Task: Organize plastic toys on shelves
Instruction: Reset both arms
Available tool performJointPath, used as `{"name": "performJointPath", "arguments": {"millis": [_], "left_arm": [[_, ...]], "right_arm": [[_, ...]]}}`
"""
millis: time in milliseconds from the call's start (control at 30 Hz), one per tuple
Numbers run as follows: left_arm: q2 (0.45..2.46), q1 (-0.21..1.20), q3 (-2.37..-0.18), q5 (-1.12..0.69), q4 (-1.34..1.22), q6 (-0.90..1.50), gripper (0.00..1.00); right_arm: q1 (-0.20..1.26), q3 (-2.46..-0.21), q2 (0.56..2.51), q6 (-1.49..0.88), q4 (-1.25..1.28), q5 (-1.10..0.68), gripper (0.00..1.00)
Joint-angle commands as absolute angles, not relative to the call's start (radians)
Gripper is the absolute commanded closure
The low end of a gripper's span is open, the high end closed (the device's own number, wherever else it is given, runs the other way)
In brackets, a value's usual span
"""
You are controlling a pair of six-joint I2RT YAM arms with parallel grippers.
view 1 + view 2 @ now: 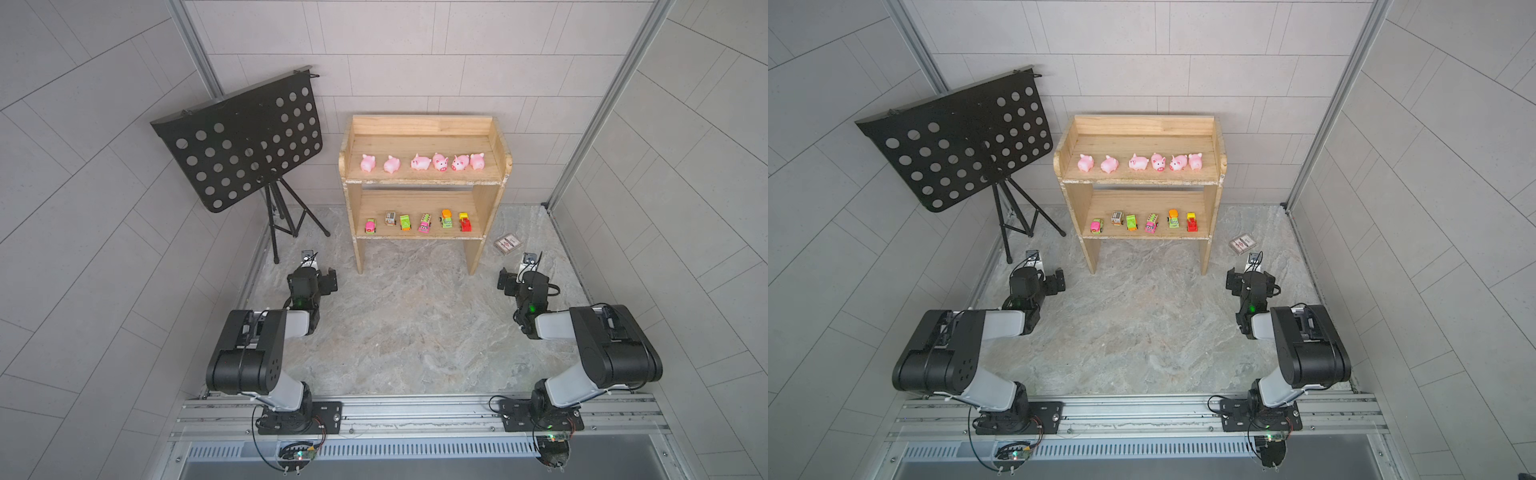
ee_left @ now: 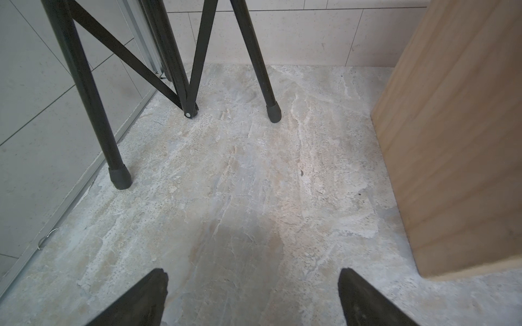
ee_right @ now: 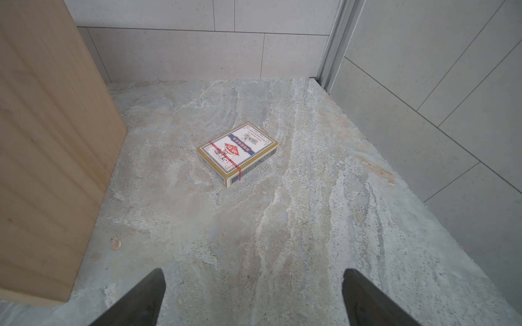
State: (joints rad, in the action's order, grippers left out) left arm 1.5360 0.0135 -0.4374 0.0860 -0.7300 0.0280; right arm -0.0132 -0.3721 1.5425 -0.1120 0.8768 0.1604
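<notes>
The pale wooden shelves (image 1: 424, 124) stand at the back of the table in both top views. Several pink pigs (image 1: 421, 162) line its rimmed top board, and several tiny bright vehicles (image 1: 424, 223) sit in a row on the lower board (image 1: 1144, 235). My left gripper (image 2: 252, 278) is open over bare table, in front of and left of the shelves' left leg (image 2: 457, 141). My right gripper (image 3: 253, 278) is open too, low by the right leg (image 3: 48, 155). Nothing is between either pair of fingers. From above, the left gripper (image 1: 311, 272) and right gripper (image 1: 524, 272) flank the unit.
A black perforated music stand (image 1: 241, 141) on tripod legs (image 2: 84, 93) stands at the back left, close ahead of my left gripper. A flat card packet (image 3: 238, 152) lies on the table ahead of my right gripper, right of the shelves. Tiled walls close in three sides.
</notes>
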Motion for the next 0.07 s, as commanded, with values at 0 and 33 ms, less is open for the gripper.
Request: {"name": "performJointPath", "arguments": {"millis": [0,33], "left_arm": [[1.531,0.009,-0.453,0.08,-0.72,0.021,0.0],[1.531,0.009,-0.453,0.08,-0.721,0.019,0.0]], "right_arm": [[-0.008,-0.374,1.528,-0.109,0.869,0.17,0.0],[-0.009,-0.374,1.528,-0.108,0.868,0.17,0.0]]}}
